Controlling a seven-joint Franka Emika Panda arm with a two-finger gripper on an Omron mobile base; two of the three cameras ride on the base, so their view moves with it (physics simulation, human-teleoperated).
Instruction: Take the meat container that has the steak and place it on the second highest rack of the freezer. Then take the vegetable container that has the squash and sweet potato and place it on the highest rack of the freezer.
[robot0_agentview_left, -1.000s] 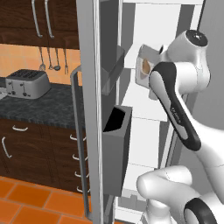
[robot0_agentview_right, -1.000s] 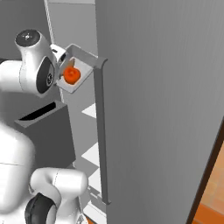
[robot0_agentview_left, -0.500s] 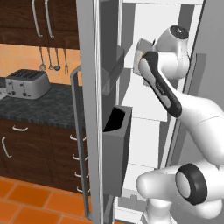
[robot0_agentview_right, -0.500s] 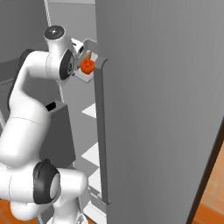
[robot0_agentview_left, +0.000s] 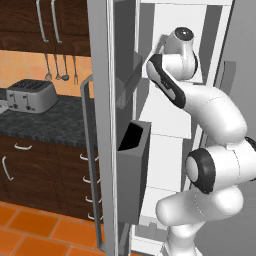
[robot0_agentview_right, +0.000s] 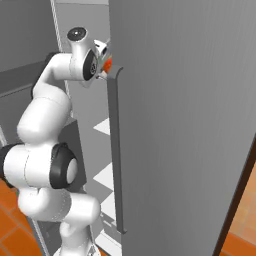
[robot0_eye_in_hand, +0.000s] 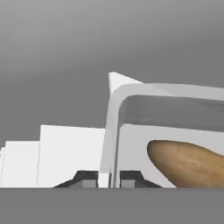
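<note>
My gripper (robot0_eye_in_hand: 108, 179) is shut on the rim of the grey-white vegetable container (robot0_eye_in_hand: 114, 127), pinching its wall between the two finger tips. The tan-brown sweet potato (robot0_eye_in_hand: 188, 164) lies inside the container. In the right base view a sliver of the orange squash (robot0_agentview_right: 107, 64) peeks out beside the hand, at the edge of the grey door. The arm reaches high into the freezer (robot0_agentview_left: 170, 150), near the top of its white interior. A flat white shelf (robot0_eye_in_hand: 65, 153) lies just beyond the container; I cannot tell which rack it is.
The freezer's left door stands open with two dark-grey bins (robot0_agentview_left: 132, 170) and a long bar handle (robot0_agentview_left: 89, 160). The closed grey door (robot0_agentview_right: 190, 125) with its handle (robot0_agentview_right: 116, 150) flanks the arm on the right. A toaster (robot0_agentview_left: 30, 95) sits on the dark counter.
The arm has swung up and forward, carrying the container deeper into the top of the freezer. The squash is now mostly hidden behind the door edge. The grip has stayed shut.
</note>
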